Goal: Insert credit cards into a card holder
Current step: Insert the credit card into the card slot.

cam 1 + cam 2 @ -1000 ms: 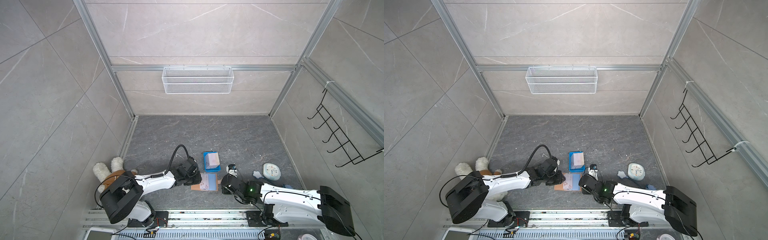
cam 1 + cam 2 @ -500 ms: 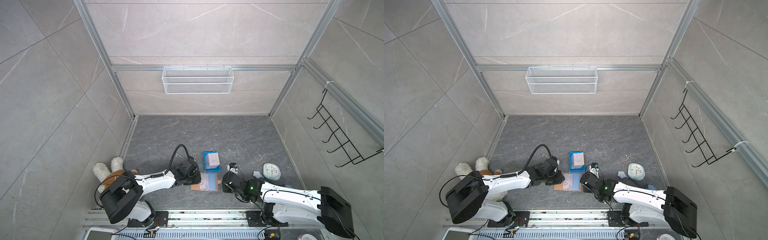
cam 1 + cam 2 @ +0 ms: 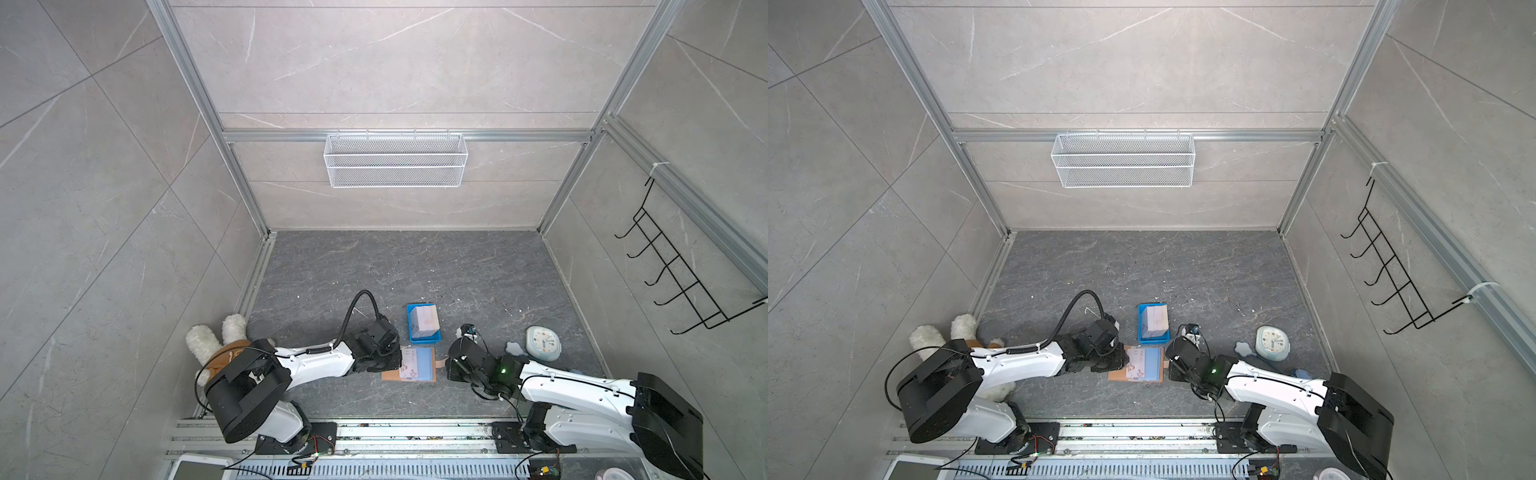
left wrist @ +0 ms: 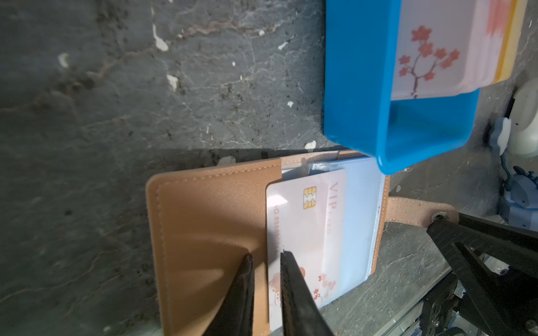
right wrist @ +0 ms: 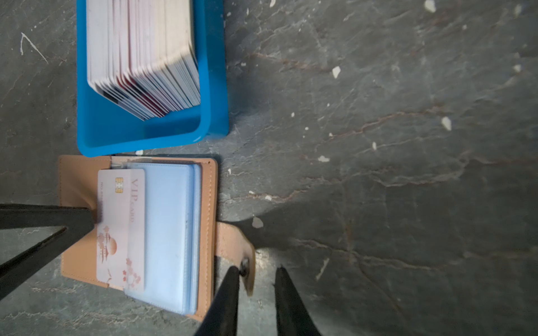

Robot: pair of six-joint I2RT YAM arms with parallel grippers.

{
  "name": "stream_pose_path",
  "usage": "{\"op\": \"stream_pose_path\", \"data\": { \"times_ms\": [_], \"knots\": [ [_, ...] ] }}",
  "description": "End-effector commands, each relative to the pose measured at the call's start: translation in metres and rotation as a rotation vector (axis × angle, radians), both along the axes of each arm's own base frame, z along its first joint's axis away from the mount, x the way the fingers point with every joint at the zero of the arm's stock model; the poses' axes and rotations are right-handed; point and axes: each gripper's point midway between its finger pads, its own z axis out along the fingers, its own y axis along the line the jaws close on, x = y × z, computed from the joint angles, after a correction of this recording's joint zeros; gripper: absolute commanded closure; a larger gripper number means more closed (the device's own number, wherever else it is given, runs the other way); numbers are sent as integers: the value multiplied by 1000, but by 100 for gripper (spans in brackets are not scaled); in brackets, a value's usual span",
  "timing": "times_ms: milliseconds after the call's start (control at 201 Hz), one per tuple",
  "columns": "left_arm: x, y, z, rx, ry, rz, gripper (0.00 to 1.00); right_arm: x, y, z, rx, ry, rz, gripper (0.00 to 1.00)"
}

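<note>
From above, both pairs of jaws are hidden under their own wrists; only the wrist views show them. The left jaws stand slightly parted, straddling the outer long edge of one card (image 4: 302, 227). One tip is over bare leather and the other over the card. Whether either tip presses down cannot be told. That tip covers the end of the printed number, which reads "NO.888" and then blurs. The card also reads "VIP CARD" beside a gold chip, with pink blossoms and a pagoda-like mark.

The part of the card farthest from the left jaws sits under a bluish clear sleeve (image 5: 168, 227) of the open card holder (image 4: 209, 221), which lies flat between the two pairs of jaws. The right jaws are spread and grip nothing. One tip rests at the snap button of the holder's tab (image 5: 233, 244).

Just beyond the holder from both jaws sits a blue tray (image 4: 358, 87) with a leaning stack of cards (image 5: 139, 52), most of their faces hidden.

A plush toy (image 3: 210, 340) is half hidden behind the left arm. Outward of the right jaws lies a pale clock (image 3: 542, 343), with small bluish items beside it too small to identify.

The surface (image 3: 415, 270) is dark grey and stone-patterned, flecked with white chips. Pale marbled walls enclose it, carrying a white wire basket (image 3: 395, 160) and a black hook rack (image 3: 681, 274).
</note>
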Motion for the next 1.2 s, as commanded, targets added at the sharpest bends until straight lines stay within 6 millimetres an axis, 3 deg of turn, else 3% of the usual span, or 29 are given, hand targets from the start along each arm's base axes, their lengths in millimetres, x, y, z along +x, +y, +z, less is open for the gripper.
{"op": "stream_pose_path", "data": {
  "times_ms": [0, 319, 637, 806, 1194],
  "knots": [
    [5, -4, 6, -3, -9, 17, 79, -1, -1, -6, -7, 6, 21, 75],
    [7, -15, 14, -55, -3, 19, 79, -6, 24, -1, 105, 3, 122, 77],
    [3, -8, 6, -13, 50, 59, 77, -6, 36, -6, 119, 31, 144, 76],
    [1, -6, 3, 0, 69, 66, 71, -5, 38, -10, 117, 44, 143, 76],
    [1, -16, 0, -36, 88, 54, 71, -5, 39, -19, 90, 67, 145, 77]
  ]
}}
